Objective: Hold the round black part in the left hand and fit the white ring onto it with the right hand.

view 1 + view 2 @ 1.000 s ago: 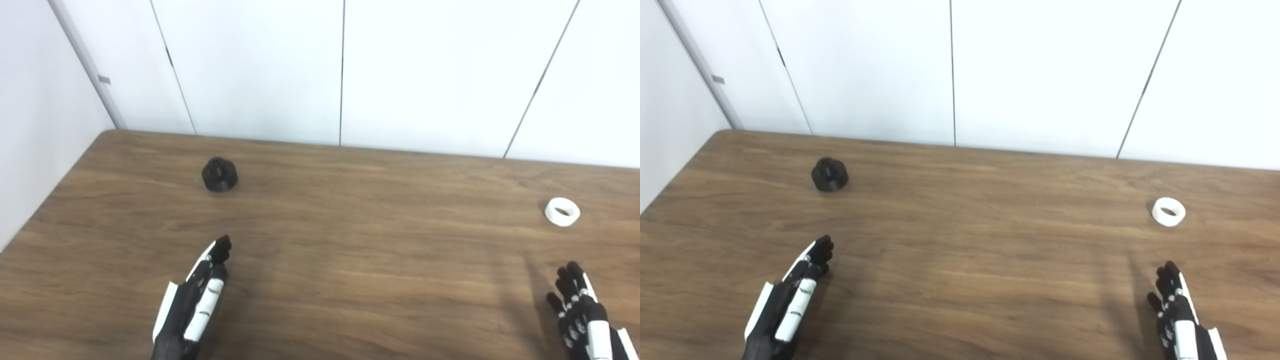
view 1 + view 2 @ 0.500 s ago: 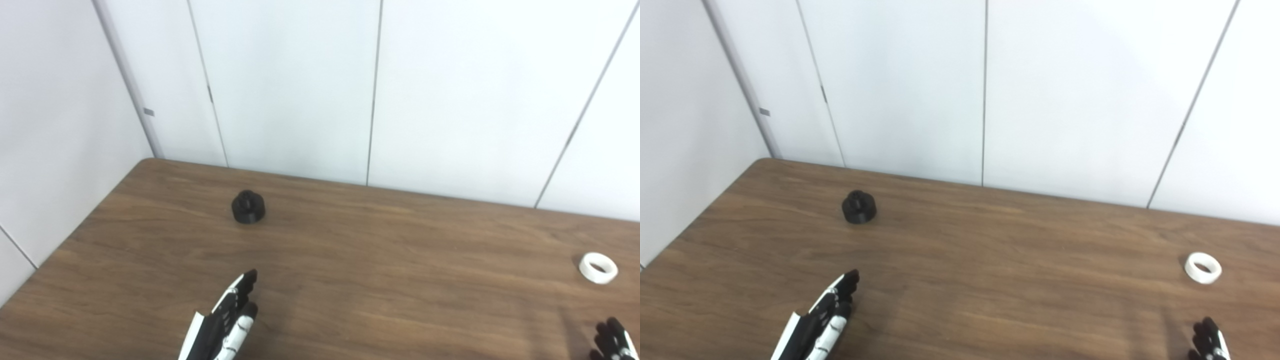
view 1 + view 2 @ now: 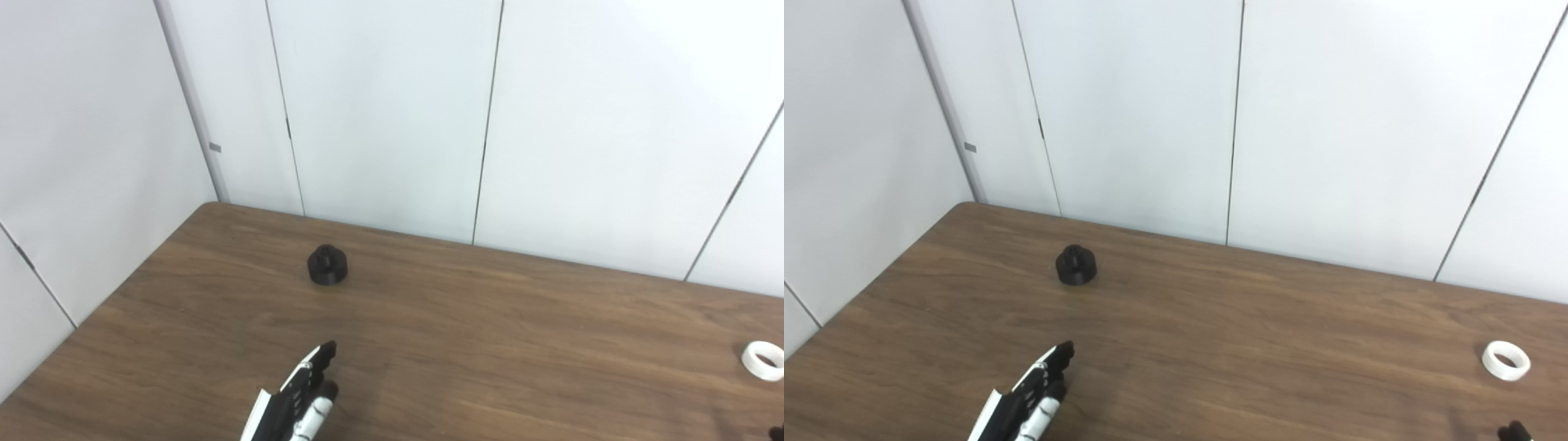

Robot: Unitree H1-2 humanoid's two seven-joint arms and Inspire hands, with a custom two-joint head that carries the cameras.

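On my left I see the white wall panels point(image 3: 92, 153) meeting at the corner, and below them the brown wooden table point(image 3: 490, 343) fills the lower half of both eye views. My left hand point(image 3: 1029, 404) comes in at the bottom edge, fingers stretched out straight and together, flat and holding nothing, low over the wood. Beyond it and well apart sits the round black part point(image 3: 327, 265), upright on the table near the far left corner, with a small knob on its top. Moving across the bare middle, I reach the white ring point(image 3: 1506, 360) lying flat near the right edge. Of my right hand point(image 3: 1513, 432) only dark fingertips poke in at the bottom right corner, so I cannot tell whether it is released or clenched.
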